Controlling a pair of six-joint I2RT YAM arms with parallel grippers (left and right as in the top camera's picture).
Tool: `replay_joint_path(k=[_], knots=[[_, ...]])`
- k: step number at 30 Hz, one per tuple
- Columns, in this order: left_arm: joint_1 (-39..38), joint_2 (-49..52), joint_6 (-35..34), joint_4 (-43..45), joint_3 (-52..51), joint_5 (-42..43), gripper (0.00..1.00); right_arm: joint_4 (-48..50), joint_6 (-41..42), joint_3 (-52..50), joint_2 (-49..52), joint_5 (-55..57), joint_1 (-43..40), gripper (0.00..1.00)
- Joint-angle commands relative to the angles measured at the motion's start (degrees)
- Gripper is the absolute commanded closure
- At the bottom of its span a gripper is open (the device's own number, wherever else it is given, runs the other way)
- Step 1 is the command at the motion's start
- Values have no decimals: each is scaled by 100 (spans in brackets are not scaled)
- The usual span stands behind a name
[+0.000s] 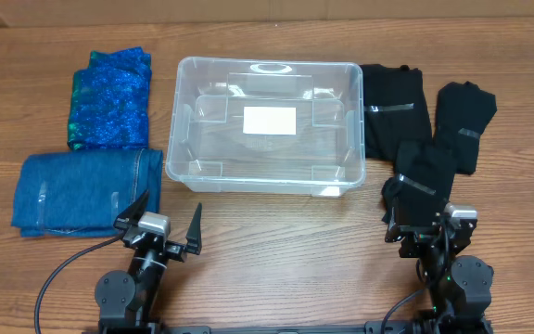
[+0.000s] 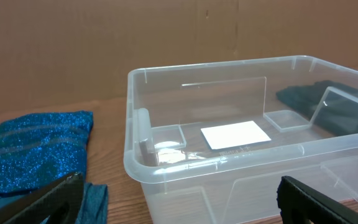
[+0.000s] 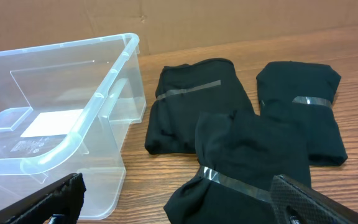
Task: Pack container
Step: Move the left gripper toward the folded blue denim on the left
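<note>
The clear container stands empty at the table's middle, with a white label on its base. It also shows in the left wrist view and the right wrist view. My left gripper is open and empty in front of the container's near left corner. My right gripper is open and empty, above the near end of a black folded garment; it is not gripped.
Left of the container lie a sparkly blue-green folded garment and a blue folded garment. On the right lie three taped black folded garments: and the nearest.
</note>
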Motion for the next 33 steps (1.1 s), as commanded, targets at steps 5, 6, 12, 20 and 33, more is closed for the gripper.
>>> replay_joint_path(k=[5,6,12,20,33], knots=[[-37,-26,-35,22,-26,-11,0,20,42,-31,-66,-26,-26,0],[-37,-26,-35,22,-26,-11,0,20,42,-31,-66,-28,-26,0],[-37,-26,-35,22,-26,-11,0,20,42,-31,-66,-26,-26,0],[-37,-26,-66,20,-26,22,0,20,42,-28,-66,-26,-26,0],[-35,387,-2258,-1515,1434,-396,0,20,42,-31,-66,-26,-26,0]])
